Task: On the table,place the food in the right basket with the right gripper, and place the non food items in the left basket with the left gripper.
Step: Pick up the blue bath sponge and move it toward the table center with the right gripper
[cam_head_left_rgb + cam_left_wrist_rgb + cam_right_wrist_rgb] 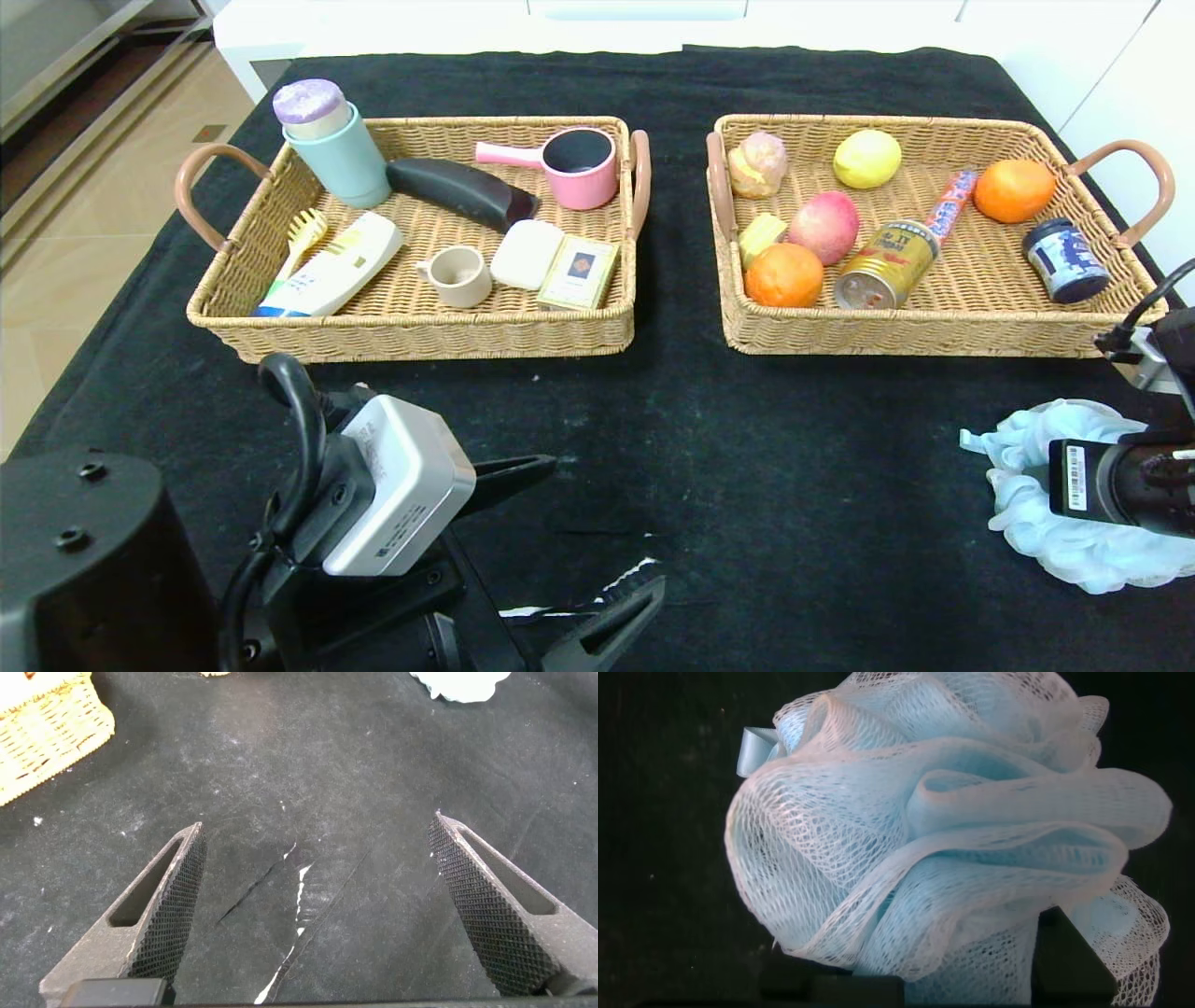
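On the black table (747, 448), at its right side, lies the pale-blue mesh bath pouf (1036, 439) (915, 840). My right gripper (1102, 481) (952, 971) is shut on it, mesh bunched between the black fingers. The left gripper (605, 523) (317, 821) hangs open over bare cloth at the front left, holding nothing. The left basket (420, 336) holds the white shampoo bottle (336, 266) and the card box (579, 272). In the right basket (915, 341) lie the peach (824, 227), gold can (885, 264) and an orange (784, 274).
A white tear (625, 574) (299, 887) marks the cloth under the left gripper. The left basket also holds a mint cup (341, 159), pink pot (583, 168) and beige cup (457, 275). The right basket has a lemon (866, 159), second orange (1014, 189) and dark jar (1064, 259).
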You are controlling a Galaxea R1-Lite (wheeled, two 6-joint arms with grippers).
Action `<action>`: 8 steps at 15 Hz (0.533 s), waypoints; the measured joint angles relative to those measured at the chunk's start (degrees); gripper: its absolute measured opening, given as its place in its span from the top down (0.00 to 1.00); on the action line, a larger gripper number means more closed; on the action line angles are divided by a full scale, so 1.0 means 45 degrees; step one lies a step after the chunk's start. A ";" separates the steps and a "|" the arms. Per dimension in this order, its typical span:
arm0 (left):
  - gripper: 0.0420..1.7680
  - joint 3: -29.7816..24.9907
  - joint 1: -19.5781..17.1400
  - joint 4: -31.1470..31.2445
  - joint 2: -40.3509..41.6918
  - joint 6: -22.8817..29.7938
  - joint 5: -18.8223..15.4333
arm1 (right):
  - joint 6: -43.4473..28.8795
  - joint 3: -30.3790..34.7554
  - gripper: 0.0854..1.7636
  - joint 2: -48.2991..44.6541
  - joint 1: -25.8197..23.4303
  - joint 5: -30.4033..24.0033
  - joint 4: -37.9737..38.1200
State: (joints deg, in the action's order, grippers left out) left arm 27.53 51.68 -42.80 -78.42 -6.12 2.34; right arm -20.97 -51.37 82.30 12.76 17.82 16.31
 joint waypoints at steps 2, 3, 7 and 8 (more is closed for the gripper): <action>0.03 0.0019 0.0000 0.0000 -0.0005 0.0000 -0.0005 | -0.0005 0.0030 0.57 -0.0108 -0.0008 -0.0041 0.0049; 0.03 0.0024 0.0000 -0.0011 -0.0016 0.0000 -0.0005 | -0.0005 0.0030 0.57 -0.0206 -0.0008 -0.0073 0.0073; 0.03 0.0051 0.0000 -0.0038 -0.0049 0.0003 0.0060 | 0.0084 -0.0098 0.58 -0.1027 0.0274 -0.0089 0.0247; 0.03 0.0057 0.0000 -0.0038 -0.0049 0.0003 0.0068 | 0.0116 -0.0154 0.59 -0.1341 0.0520 -0.0079 0.0428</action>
State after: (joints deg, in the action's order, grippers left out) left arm 27.78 51.68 -42.97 -78.64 -6.11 2.65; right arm -20.44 -52.07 76.26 15.10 17.47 18.24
